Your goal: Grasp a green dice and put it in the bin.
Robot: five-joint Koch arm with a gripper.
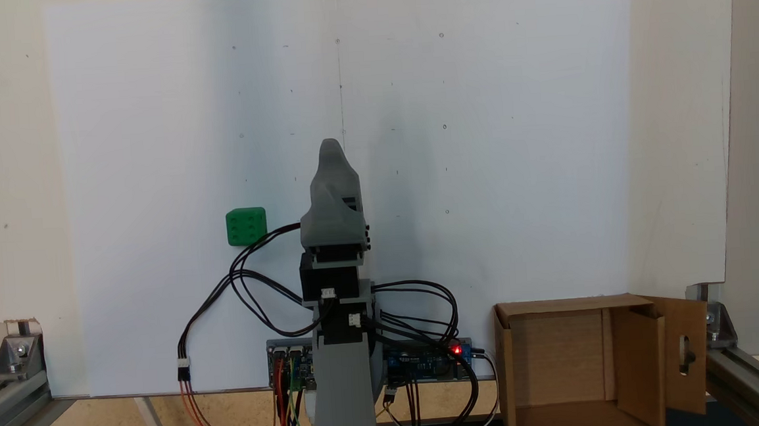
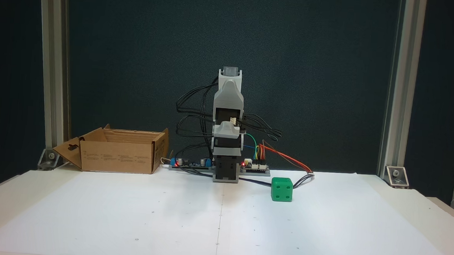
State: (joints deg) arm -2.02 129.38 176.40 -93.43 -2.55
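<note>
A: Fixed views both show the gripper (image 1: 331, 151) folded at rest; I cannot tell whether its jaws are parted.

B: Green dice (image 1: 246, 226) lies beside them, bin (image 1: 629, 303) opposite. Trailing cables (image 1: 251, 273) could snag it.

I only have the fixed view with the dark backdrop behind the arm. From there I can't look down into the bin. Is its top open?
Observer: Yes. In a fixed view from above, the bin is open upward, and its cardboard floor shows.
Operator: How far out does the green dice sit?
Observer: The green dice lies on the white sheet, well ahead of the arm's base. The bin is on the base's opposite side.
</note>
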